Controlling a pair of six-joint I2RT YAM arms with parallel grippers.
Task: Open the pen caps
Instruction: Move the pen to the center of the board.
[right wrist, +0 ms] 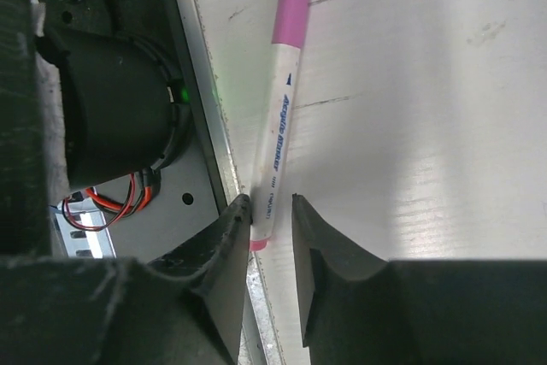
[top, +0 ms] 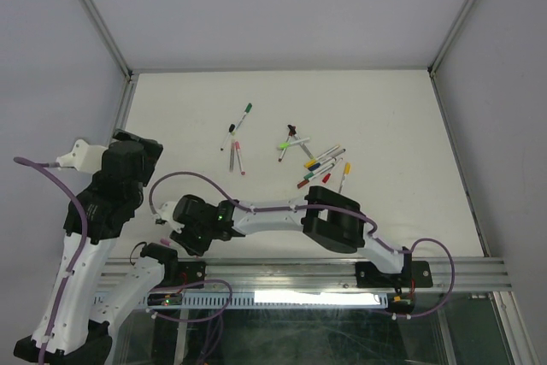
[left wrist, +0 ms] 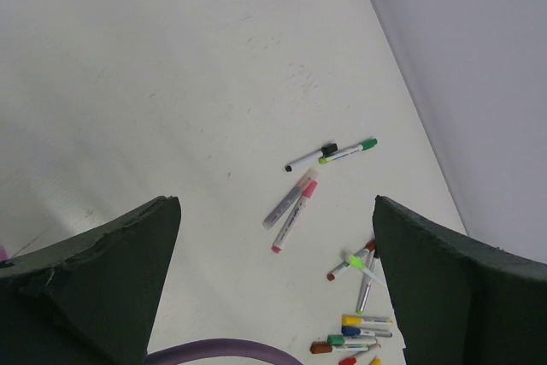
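Right pincer [right wrist: 270, 204] stands narrowed to a slim gap around the bottom end of a pink pen [right wrist: 280, 117]. One finger touches the barrel and a sliver of desk shows beside the other, so I cannot tell whether it is truly pinching. That pen lies alone at the near edge of the desk [right wrist: 427, 126], hard against the metal rail [right wrist: 214, 134]. This likely explains the low, end-on approach, since the pen's sides are hard to reach there. Its pink cap [right wrist: 292, 2] is on, at the far end, free for the other arm to pull. Left pincer [left wrist: 275, 203] hangs spread wide and empty above the desk, probably waiting for that. Other pens [top: 320, 164] lie scattered mid-desk, well apart from this one.
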